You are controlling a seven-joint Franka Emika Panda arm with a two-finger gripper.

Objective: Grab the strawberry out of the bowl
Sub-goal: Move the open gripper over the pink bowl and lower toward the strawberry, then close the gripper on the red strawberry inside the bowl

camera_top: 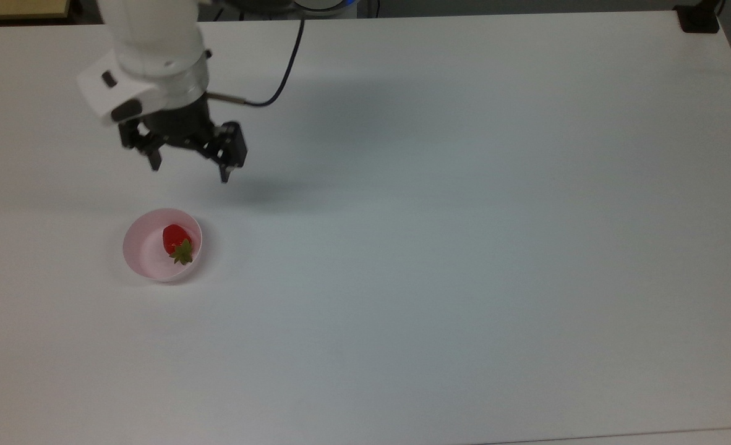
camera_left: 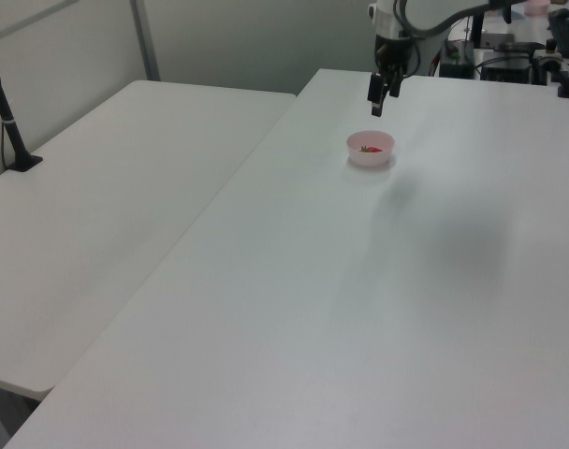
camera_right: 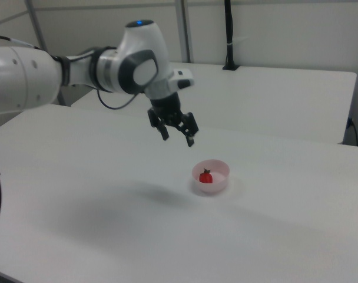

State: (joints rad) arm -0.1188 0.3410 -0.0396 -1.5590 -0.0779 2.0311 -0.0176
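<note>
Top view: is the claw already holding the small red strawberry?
No, the small red strawberry lies inside the round pale pink bowl, while the open claw hangs apart from it, empty.

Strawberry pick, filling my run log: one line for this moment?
hand: open, above table, short of bowl | strawberry: in bowl, untouched | phase: approach

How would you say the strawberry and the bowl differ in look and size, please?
The strawberry is glossy red with a green leafy crown; the bowl is plain pale pink. The strawberry is much smaller and lies inside the bowl, which stands on the table. Both lie below the open gripper.
</note>
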